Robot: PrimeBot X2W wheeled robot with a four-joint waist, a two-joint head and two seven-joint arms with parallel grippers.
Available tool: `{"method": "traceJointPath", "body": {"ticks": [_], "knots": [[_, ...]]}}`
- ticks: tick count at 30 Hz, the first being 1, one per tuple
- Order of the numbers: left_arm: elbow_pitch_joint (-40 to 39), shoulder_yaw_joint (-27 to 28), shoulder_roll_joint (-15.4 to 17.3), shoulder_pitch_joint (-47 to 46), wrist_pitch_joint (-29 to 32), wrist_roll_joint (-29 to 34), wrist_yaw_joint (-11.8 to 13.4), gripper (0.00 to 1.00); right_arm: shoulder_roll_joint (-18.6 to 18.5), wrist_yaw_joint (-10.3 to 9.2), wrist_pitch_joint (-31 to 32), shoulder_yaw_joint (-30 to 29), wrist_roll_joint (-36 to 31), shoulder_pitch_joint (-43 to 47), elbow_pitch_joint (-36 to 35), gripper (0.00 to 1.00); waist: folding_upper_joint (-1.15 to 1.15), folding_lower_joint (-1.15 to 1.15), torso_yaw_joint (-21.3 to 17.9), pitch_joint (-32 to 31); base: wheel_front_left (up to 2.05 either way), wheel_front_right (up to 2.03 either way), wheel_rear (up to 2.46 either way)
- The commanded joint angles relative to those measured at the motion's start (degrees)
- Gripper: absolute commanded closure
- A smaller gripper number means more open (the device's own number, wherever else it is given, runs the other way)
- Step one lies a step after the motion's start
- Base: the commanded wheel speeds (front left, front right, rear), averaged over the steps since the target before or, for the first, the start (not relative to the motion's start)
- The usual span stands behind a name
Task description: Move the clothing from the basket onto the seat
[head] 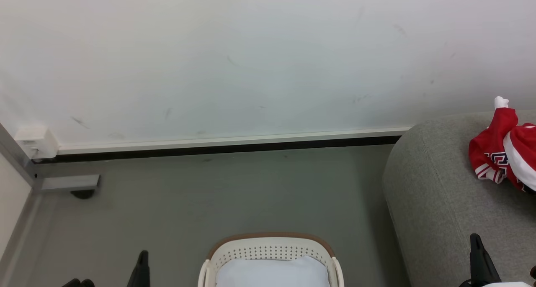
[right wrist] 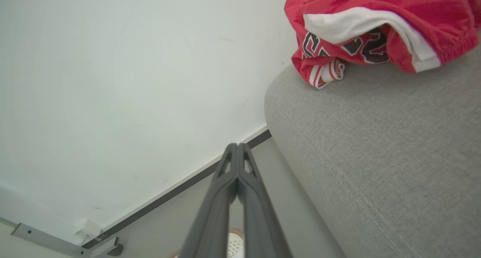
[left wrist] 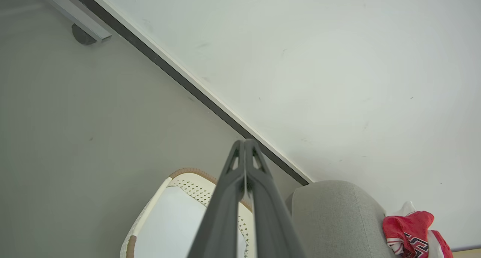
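Observation:
The red clothing [head: 504, 147] with white trim and block lettering lies bunched on the grey seat [head: 435, 195] at the right; it also appears as clothing [right wrist: 372, 36] on the seat [right wrist: 375, 156] and as clothing [left wrist: 413, 235] on the seat [left wrist: 334, 216]. The cream basket [head: 271, 251] with a brown rim sits on the floor at bottom centre, holding a plain white cloth [head: 272, 274]. My left gripper [head: 143, 257] is shut and empty left of the basket [left wrist: 150, 216]. My right gripper [head: 475, 242] is shut and empty over the seat's front part.
A white wall [head: 251, 61] with a dark baseboard runs behind the grey floor [head: 209, 195]. A metal bracket and a small white box [head: 35, 141] sit in the far left corner. Open floor lies between the basket and the wall.

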Motion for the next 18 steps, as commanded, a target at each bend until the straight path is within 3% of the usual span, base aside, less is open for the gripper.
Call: {"method": "traceJointPath", "body": {"ticks": [1, 18], "knots": [[-0.83, 0.46, 0.11, -1.37, 0.42, -1.57, -0.41, 1.00, -0.64, -0.04, 0.42, -0.17, 1.90, -1.65, -1.06, 1.00, 0.00, 0.00, 0.03, 0.01, 0.00, 0.00, 0.00], [-1.27, 2.33, -0.18, -2.75, 3.58, -12.92, -2.12, 1.00, -0.80, -0.06, 3.63, -0.42, 15.33, -2.32, -2.29, 1.00, 0.00, 0.00, 0.57, 0.24, 0.00, 0.00, 0.00]]}}
